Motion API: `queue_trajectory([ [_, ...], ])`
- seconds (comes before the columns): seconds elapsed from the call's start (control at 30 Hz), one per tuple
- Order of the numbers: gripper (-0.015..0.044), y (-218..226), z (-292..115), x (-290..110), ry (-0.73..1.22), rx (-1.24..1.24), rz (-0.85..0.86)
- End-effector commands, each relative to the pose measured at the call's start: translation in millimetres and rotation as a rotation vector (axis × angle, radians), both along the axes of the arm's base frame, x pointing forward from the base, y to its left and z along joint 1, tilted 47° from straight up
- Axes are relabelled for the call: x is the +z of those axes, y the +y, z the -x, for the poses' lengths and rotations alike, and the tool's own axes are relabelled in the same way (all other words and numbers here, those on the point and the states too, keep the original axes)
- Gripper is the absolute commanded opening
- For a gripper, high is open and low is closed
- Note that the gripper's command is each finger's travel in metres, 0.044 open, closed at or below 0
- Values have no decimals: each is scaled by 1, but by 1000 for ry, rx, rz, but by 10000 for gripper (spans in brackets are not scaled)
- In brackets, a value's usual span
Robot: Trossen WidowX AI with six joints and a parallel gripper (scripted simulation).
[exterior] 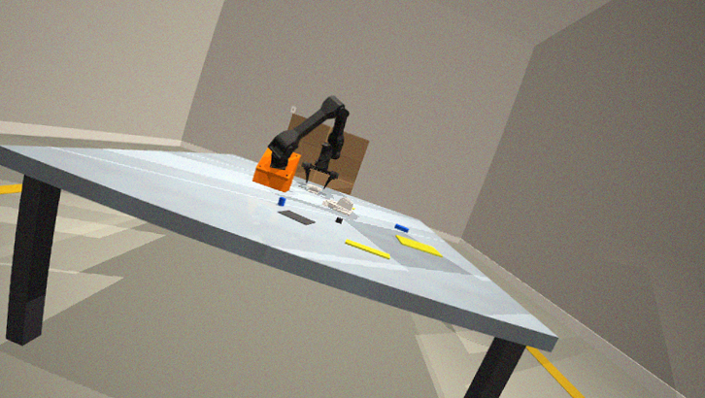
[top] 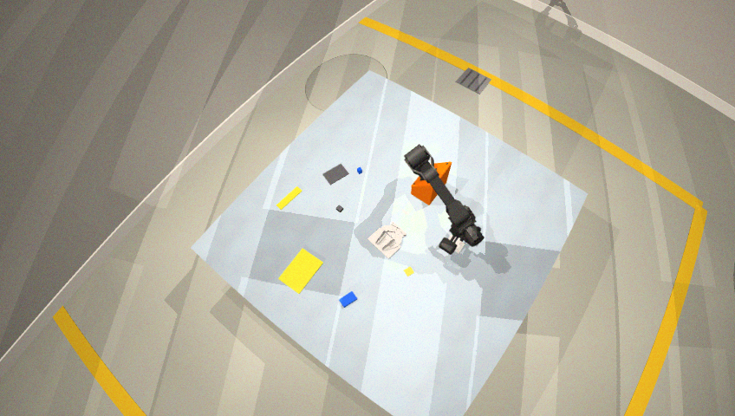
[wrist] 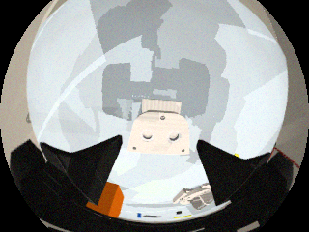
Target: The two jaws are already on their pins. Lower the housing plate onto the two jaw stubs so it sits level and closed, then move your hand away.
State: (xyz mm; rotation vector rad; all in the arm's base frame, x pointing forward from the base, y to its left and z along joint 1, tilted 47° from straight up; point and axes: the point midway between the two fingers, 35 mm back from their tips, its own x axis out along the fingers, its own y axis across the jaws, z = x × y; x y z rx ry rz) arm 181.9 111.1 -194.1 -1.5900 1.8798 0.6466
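Note:
The cream housing plate (top: pixel 458 245) (exterior: pixel 313 189) (wrist: pixel 161 127) lies on the table, apart from the base. In the wrist view it shows two curved slots, small holes and a ribbed end. My gripper (exterior: pixel 316 185) (wrist: pixel 161 142) is open and empty, pointing down over the plate. Its fingertips stand wide on either side of the plate, low above the table; whether they touch the table cannot be told. The cream base with the two jaws (top: pixel 392 251) (exterior: pixel 338 204) (wrist: pixel 195 195) lies nearer the table's middle. The jaw pins and stubs are too small to make out.
The orange arm base (top: pixel 424 191) (exterior: pixel 272 180) (wrist: pixel 113 198) stands behind the gripper. A small yellow square (top: pixel 408 270), a blue block (top: pixel 347 298), a yellow sheet (top: pixel 300 270), a yellow bar (top: pixel 289 198), a dark rectangle (top: pixel 335 173) and small cubes lie around the base.

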Motion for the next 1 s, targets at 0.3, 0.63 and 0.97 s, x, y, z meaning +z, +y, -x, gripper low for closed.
queue_trajectory([
  [0.3,440,-17,3,-14,6,3,8],
  [0.63,440,-18,3,-15,6,3,8],
  [0.97,440,-18,4,-15,6,3,8],
])
